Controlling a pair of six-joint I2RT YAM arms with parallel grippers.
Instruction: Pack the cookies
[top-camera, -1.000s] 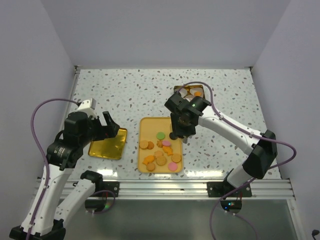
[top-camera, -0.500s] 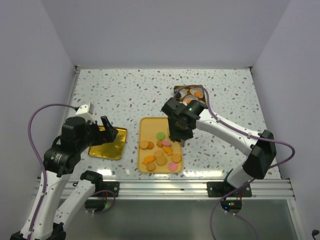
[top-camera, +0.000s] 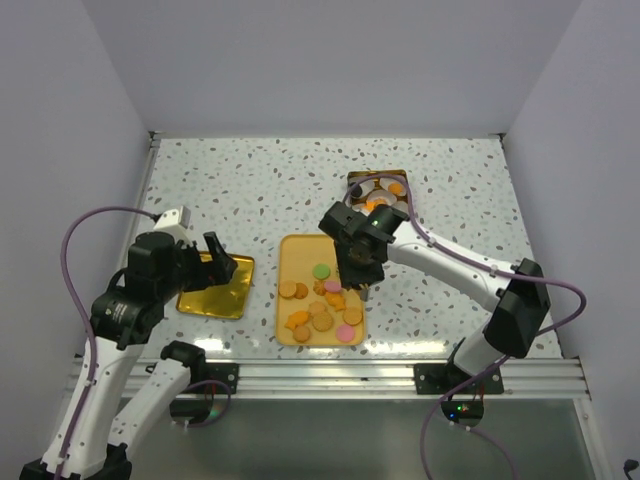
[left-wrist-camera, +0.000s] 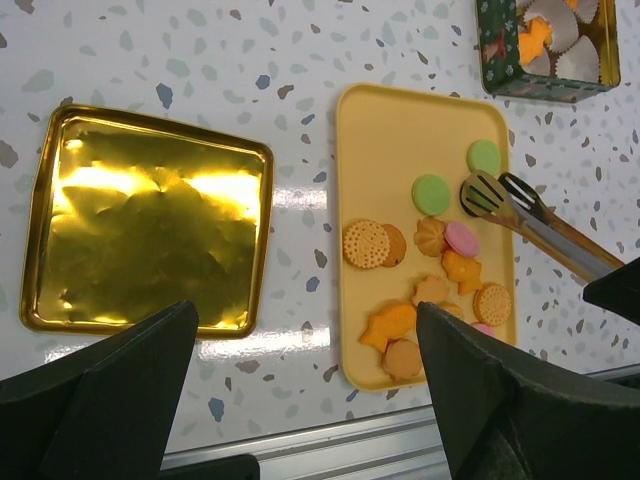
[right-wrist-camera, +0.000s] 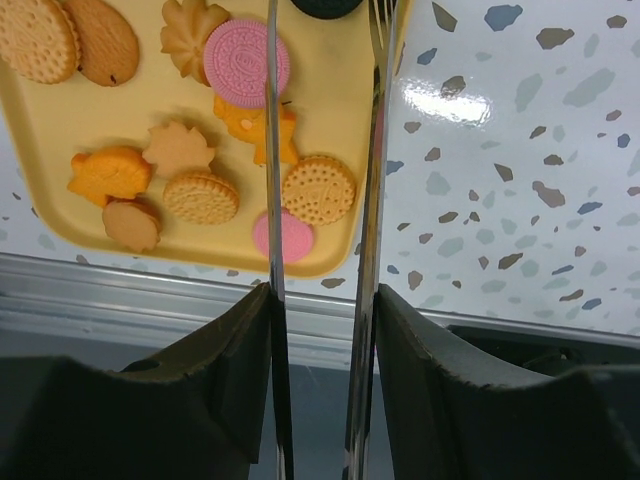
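Observation:
Several cookies (top-camera: 322, 304), orange, tan, pink and green, lie on a yellow tray (top-camera: 300, 250). They also show in the left wrist view (left-wrist-camera: 432, 195) and the right wrist view (right-wrist-camera: 245, 62). My right gripper (top-camera: 358, 268) is over the tray's right edge, shut on metal tongs (right-wrist-camera: 272, 150). The tong arms stand apart. A black cookie (right-wrist-camera: 322, 5) shows between them at the frame's top edge. The tong tips (left-wrist-camera: 488, 194) are beside the green cookies. My left gripper (top-camera: 216, 260) is open and empty above a gold tray (top-camera: 215, 288).
A green tin (top-camera: 378, 188) with white paper cups and some cookies stands behind the yellow tray, also seen in the left wrist view (left-wrist-camera: 548, 45). The metal rail (top-camera: 330, 375) runs along the table's near edge. Grey walls close in three sides.
My right gripper has moved slightly nearer with the tongs, still over the yellow tray's right part. My left arm has shifted slightly lower.

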